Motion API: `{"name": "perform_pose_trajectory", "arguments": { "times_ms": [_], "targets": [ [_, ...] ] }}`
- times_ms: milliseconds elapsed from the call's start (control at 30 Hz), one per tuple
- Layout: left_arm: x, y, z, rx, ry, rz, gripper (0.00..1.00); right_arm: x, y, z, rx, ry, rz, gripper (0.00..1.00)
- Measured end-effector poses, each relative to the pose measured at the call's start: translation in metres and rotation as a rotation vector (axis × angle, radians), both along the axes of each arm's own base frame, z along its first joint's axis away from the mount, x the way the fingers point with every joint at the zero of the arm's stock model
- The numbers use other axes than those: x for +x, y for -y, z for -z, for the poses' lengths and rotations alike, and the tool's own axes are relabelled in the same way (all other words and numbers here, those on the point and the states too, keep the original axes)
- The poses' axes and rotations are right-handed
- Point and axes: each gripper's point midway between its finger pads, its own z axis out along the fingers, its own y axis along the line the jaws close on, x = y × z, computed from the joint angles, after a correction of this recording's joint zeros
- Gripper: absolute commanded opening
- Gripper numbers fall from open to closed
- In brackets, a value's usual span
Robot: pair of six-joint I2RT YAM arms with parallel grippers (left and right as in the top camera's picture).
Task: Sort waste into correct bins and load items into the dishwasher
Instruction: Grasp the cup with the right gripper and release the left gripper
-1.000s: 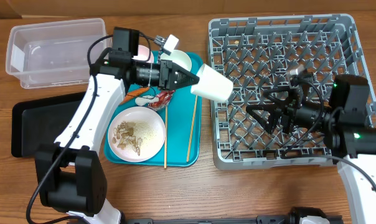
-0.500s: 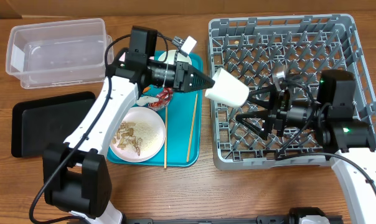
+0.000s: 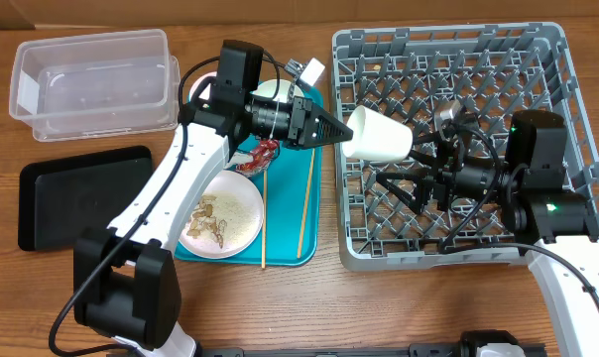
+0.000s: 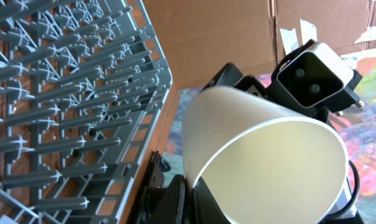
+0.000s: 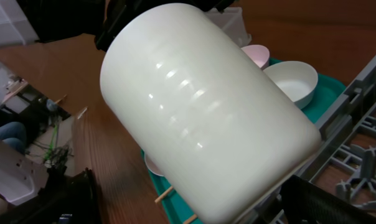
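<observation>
My left gripper (image 3: 335,129) is shut on the rim of the small white cup (image 3: 378,135) and holds it on its side in the air over the left edge of the grey dish rack (image 3: 538,59). The left wrist view shows the cup (image 4: 269,155) pinched at its rim, with the rack (image 4: 70,93) below. My right gripper (image 3: 394,186) is open just below and right of the cup, above the rack. In the right wrist view the cup (image 5: 206,112) fills the space between my open fingers (image 5: 200,208). The plate (image 3: 235,206) holds nut-shell scraps (image 3: 205,220).
A teal tray (image 3: 285,253) holds the plate, two chopsticks (image 3: 263,223), a red wrapper (image 3: 263,152) and a white bowl (image 3: 278,91). The right wrist view shows the bowl (image 5: 294,81) and a second one (image 5: 256,55). A clear tub (image 3: 91,79) and a black tray (image 3: 76,193) stand at the left.
My left gripper has carried the cup to the right, from above the teal tray to over the rack's left edge. My right gripper has moved left toward the cup.
</observation>
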Motion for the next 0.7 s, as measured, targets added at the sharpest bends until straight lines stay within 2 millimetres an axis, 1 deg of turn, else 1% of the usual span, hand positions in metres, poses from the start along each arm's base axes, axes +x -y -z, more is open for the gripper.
{"name": "perform_pose_trajectory", "arguments": {
  "times_ms": [167,333,500,633,700],
  "targets": [
    [-0.003,0.003,-0.001,-0.002,-0.009,0.012,0.04,0.008,0.004,0.002,-0.030,0.023,0.035,1.00],
    [-0.010,0.010,-0.002,-0.009,-0.014,0.039,0.04,0.009,0.003,0.002,-0.042,0.034,0.041,1.00],
    [-0.009,0.008,-0.002,-0.011,-0.014,0.034,0.04,0.010,0.003,0.002,-0.047,0.038,0.044,1.00],
    [-0.008,0.006,-0.003,-0.018,-0.015,0.035,0.04,0.011,0.002,-0.002,-0.038,0.061,0.035,0.90],
    [-0.009,0.006,-0.004,-0.020,-0.015,0.037,0.04,0.010,-0.001,-0.007,-0.019,0.084,0.013,0.89]
  ]
}}
